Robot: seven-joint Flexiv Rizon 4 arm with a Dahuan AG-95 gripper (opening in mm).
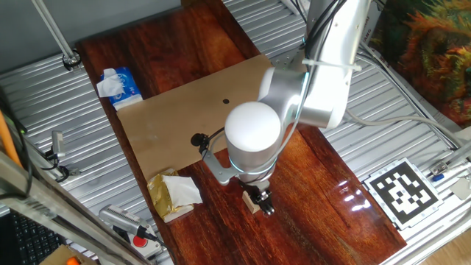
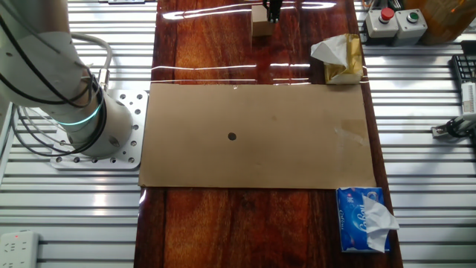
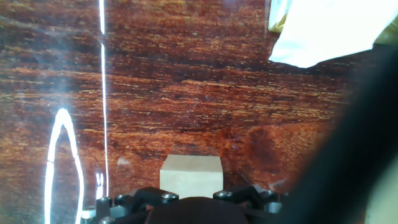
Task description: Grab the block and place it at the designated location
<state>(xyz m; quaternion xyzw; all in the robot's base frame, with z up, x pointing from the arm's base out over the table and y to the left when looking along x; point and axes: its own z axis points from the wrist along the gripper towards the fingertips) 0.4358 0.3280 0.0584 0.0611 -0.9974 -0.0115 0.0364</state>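
Jaws of the black two-finger gripper (image 1: 262,203) stand at the small pale tan wooden cube (image 1: 252,202), but how wide they are, or whether they grip it, cannot be told. In the hand view the cube (image 3: 191,171) sits at six o'clock, just beyond the gripper's body. No writing is legible on the blue-and-white tissue pack (image 2: 362,219). On the flat tan cardboard rectangle (image 2: 297,141), a tiny black dot (image 2: 232,136) lies well apart from the cube, on the glossy reddish wooden table (image 2: 223,227).

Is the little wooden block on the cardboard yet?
No. The block sits flat on the dark wood table, off the cardboard and far from the black dot. The pincer is right at it.
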